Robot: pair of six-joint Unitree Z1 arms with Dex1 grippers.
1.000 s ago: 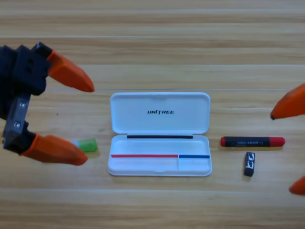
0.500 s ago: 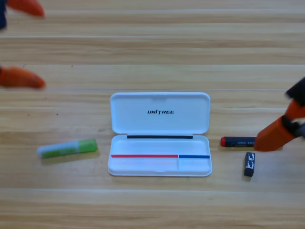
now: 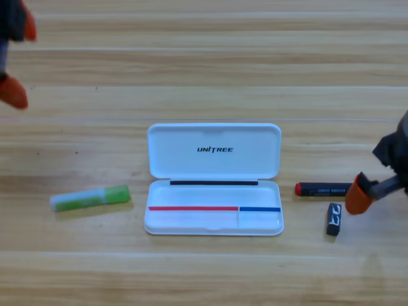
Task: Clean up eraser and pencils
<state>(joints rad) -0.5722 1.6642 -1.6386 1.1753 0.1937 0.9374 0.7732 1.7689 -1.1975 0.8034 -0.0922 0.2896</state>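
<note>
The black pencil with red ends (image 3: 322,189) lies right of the open white case (image 3: 213,220). My right gripper (image 3: 359,195) points down at this pencil's right end and covers it. It does not hold the pencil. The small black eraser (image 3: 333,218) lies just below the pencil, a little left of that gripper. The light green pencil (image 3: 90,198) rests alone on the table left of the case. My left gripper (image 3: 19,58) waits at the top left edge, open, with nothing between its jaws.
The white case lies open in the middle, its lid (image 3: 214,150) folded back toward the far side. The wooden table (image 3: 210,76) spreads around it on all sides.
The left gripper has drawn back to the top left edge, off the green pencil. The right gripper has come in from the right edge and down to above the black pencil's right end.
</note>
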